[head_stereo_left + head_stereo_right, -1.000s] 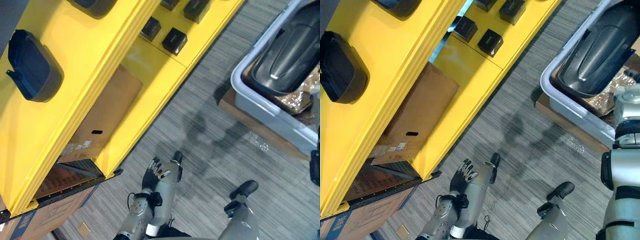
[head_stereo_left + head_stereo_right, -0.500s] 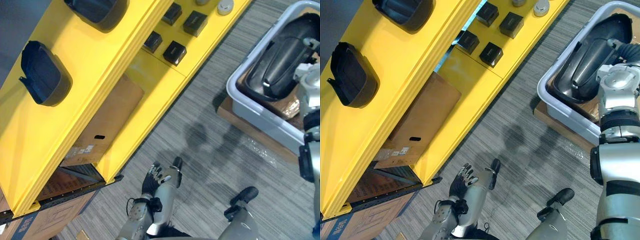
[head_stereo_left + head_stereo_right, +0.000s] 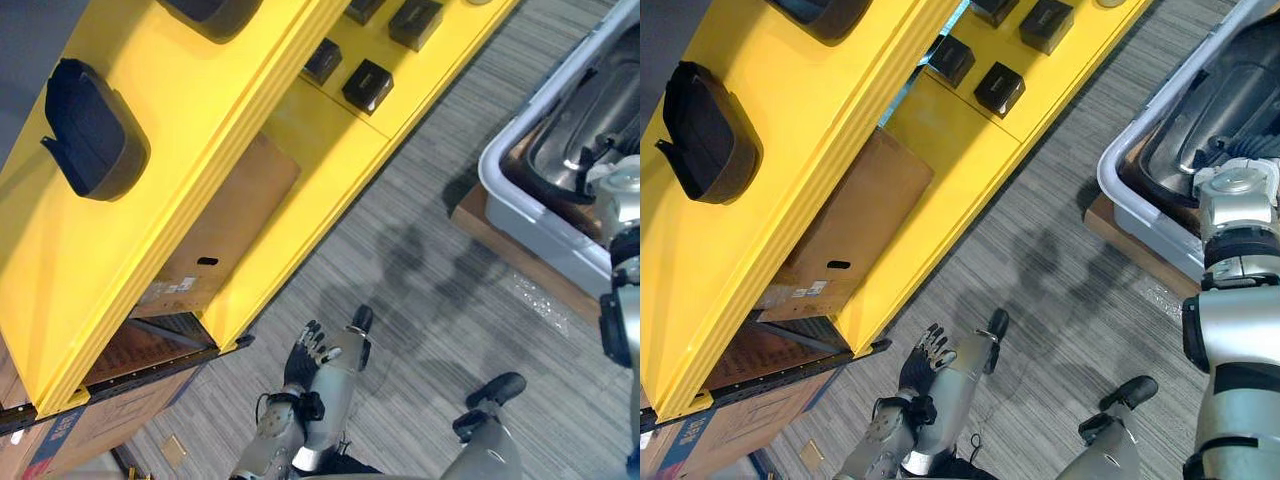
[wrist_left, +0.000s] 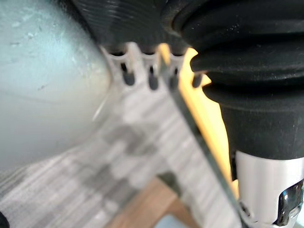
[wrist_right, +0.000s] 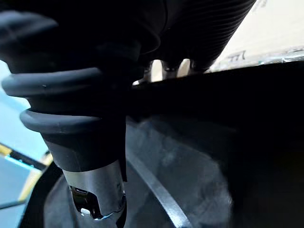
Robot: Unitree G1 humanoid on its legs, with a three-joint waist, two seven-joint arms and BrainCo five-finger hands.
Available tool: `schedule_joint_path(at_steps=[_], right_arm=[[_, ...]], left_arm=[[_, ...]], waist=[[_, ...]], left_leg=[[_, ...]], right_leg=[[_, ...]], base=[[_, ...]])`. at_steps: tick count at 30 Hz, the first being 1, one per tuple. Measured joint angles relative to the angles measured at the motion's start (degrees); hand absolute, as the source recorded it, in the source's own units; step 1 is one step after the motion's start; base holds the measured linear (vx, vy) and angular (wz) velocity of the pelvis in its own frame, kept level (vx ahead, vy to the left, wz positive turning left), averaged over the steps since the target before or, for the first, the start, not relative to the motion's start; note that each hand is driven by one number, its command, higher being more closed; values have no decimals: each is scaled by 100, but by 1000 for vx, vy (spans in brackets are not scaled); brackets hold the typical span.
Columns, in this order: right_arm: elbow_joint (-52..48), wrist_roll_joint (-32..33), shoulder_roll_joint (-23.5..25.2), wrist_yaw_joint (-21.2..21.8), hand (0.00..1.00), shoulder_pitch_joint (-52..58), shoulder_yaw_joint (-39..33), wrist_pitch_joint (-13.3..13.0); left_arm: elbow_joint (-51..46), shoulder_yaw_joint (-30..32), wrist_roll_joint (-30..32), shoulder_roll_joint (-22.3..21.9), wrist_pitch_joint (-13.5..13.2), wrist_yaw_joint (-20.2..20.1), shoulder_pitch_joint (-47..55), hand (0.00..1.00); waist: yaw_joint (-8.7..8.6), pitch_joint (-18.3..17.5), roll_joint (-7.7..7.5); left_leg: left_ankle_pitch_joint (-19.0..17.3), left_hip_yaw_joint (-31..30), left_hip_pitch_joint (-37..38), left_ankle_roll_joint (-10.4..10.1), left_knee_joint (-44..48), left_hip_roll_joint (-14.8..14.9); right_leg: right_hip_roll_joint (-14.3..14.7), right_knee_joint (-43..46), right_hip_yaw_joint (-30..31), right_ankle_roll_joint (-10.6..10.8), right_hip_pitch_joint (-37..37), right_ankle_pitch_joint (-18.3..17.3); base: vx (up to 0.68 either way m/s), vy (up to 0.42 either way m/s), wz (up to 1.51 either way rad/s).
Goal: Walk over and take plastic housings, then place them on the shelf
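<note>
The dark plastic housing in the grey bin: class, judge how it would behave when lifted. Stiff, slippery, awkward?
The housing is probably stiff: its moulded shell holds a curved shape in the grey bin. Glossy highlights suggest a smooth, possibly slippery surface. It spans much of the bin, so it is likely bulky, though light if hollow.
</note>
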Motion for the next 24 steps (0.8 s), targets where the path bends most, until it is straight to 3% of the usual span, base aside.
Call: schedule_joint_path(at_steps=[3, 14, 17, 21, 24], right_arm=[[-43, -8, -165, 23, 100, -7, -1, 149], [9, 18, -536, 424, 100, -110, -294, 636], [100, 8, -555, 509, 100, -139, -424, 636], [355, -129, -439, 517, 100, -116, -504, 425], [485, -289, -179, 511, 100, -43, -502, 307]], left_arm=[[109, -80, -2, 2, -21, -23, -109, 0], [243, -67, 2, 4, -2, -26, -234, 0], [225, -34, 15, 4, 17, 0, -233, 0], [151, 13, 29, 32, -5, 59, -162, 0], [-56, 87, 64, 63, -26, 124, 83, 0]], waist=[[73, -27, 36], [53, -34, 44], [41, -33, 42], [3, -21, 26], [-134, 13, -20]], left_leg=[[-22, 1, -87, 15, 35, -14], [-27, -2, -130, 23, 74, 3], [-29, 6, -123, 21, 139, 21], [-97, 24, 21, 18, 168, 67], [-132, 30, 131, 18, 164, 84]], right_leg=[[-14, 0, -1, -11, -64, -6], [7, -18, -36, 23, -64, 17], [14, 9, -38, 21, -36, 16], [39, 50, -40, -4, 90, 0], [54, 44, -44, -14, 204, -7]], base=[[-43, 13, 0], [-7, 0, 0], [0, 0, 0], [-29, 2, -4], [-39, 8, -2]])
